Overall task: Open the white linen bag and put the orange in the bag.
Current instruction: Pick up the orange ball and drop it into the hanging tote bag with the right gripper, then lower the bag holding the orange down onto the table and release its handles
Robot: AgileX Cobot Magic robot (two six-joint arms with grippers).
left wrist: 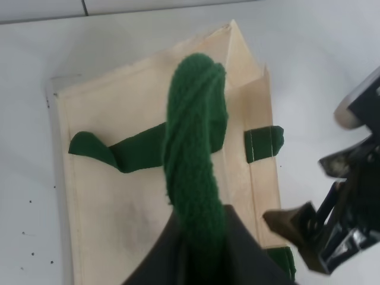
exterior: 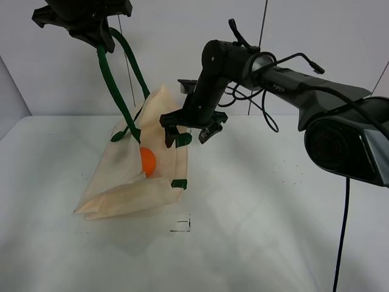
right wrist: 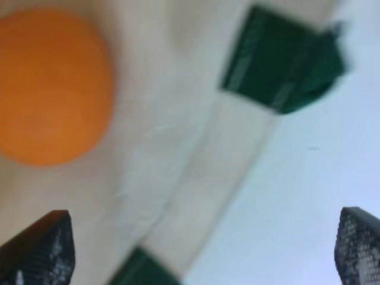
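Exterior high shows me my left gripper up high, pinching the green strap handle so one side of the white linen bag hangs lifted above the table. The orange sits inside the bag's gaping mouth. Further right, my right gripper hovers just over the bag's edge, jaws spread wide.

matt cloth bag, fuzzy woven strap.
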